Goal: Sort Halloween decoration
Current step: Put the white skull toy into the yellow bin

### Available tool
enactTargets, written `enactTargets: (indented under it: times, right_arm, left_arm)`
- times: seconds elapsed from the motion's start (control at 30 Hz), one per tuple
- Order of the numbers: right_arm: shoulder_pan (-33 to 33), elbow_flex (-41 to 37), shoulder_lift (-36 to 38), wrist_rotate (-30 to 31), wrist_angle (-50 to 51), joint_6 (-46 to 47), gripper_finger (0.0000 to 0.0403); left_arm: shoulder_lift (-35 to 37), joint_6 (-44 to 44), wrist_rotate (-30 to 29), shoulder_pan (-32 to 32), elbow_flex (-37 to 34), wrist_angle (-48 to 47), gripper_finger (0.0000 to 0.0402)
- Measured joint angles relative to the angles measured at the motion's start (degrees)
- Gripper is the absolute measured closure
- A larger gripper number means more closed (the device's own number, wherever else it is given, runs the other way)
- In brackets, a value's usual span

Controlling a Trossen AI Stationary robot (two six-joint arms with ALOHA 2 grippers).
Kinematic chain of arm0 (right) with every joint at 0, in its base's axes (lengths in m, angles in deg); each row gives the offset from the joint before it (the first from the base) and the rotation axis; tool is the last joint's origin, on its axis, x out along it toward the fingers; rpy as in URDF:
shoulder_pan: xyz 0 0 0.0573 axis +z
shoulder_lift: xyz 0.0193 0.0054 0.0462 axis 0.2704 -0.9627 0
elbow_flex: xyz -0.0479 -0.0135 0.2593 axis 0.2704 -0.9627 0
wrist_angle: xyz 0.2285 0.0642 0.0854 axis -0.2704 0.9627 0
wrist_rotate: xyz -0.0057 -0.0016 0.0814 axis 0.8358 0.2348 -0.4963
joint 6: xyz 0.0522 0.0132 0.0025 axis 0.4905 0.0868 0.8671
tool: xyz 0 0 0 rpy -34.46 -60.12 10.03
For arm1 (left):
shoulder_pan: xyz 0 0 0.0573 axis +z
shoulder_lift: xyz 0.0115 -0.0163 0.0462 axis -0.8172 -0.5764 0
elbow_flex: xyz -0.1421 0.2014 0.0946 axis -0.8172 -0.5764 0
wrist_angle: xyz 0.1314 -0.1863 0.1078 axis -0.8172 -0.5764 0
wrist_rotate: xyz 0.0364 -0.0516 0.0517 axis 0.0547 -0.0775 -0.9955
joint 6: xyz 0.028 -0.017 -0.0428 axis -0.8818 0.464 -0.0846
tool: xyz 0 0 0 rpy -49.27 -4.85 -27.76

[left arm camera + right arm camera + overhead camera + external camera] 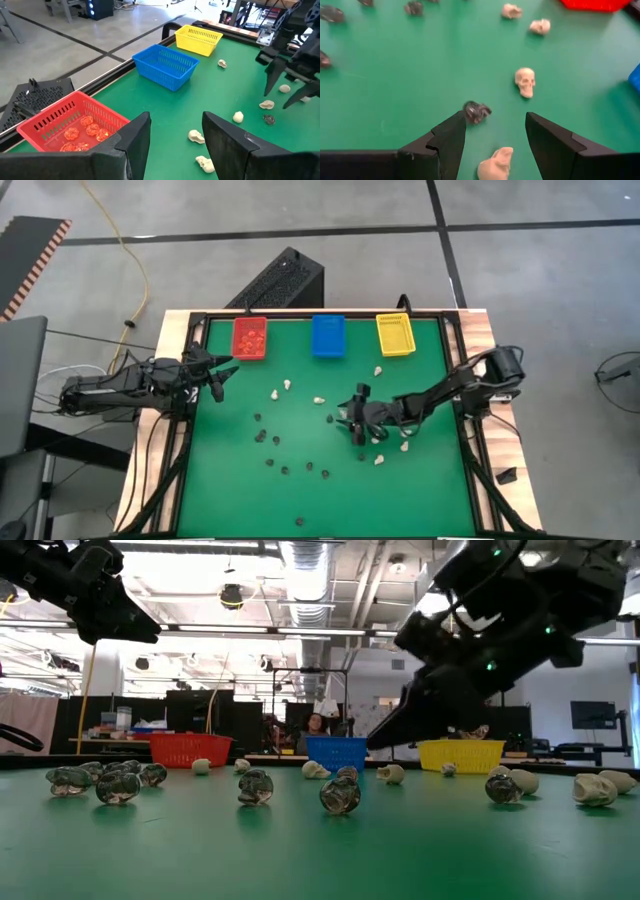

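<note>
the cream skull (525,81) lies face-up on the green table (220,480), long axis running away from the right gripper (495,131). that gripper hangs low mid-table, jaws apart and empty, a black trinket (477,111) just ahead. the left gripper (175,131) waits, jaws apart, near the red bin (70,125).

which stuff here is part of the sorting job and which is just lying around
Part of the job:
- cream skulls
- black skulls
- orange pieces, already in the red bin
- blue bin and yellow bin
- right gripper, open over the mat
- left gripper, open near the red bin

Just lying about:
- black box behind the table
- yellow cable on the floor
</note>
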Motion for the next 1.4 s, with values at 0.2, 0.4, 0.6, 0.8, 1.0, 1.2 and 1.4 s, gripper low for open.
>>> enactTargets:
  times: [0.2,0.4,0.6,0.8,1.0,1.2,1.4]
  right_arm:
    - [-1.0,0.0,-3.9,-2.6,0.4,3.9,0.0165]
    - [-0.9,0.1,-7.3,-2.8,-0.4,7.4,0.0165]
    - [-0.9,0.1,-8.1,-2.8,0.0,10.2,0.0167]
    - [-0.9,0.1,-8.1,-2.6,0.5,11.7,0.0204]
    - [-1.0,0.1,-8.1,-2.2,2.2,14.8,0.0267]
    - [-0.9,0.0,-8.2,-2.3,1.6,17.4,0.0283]
    - [-1.1,-0.1,-5.9,-2.3,1.8,17.3,0.0283]
  left_arm:
    - [0.0,0.0,0.0,0.0,0.0,0.0,0.0233]
    - [0.0,0.0,0.0,0.0,0.0,0.0,0.0233]
    - [0.0,0.0,0.0,0.0,0.0,0.0,0.0233]
    - [0.0,0.0,0.0,0.0,0.0,0.0,0.0233]
    - [0.0,0.0,0.0,0.0,0.0,0.0,0.0233]
    - [0.0,0.0,0.0,0.0,0.0,0.0,0.0233]
    - [0.0,0.0,0.0,0.0,0.0,0.0,0.0233]
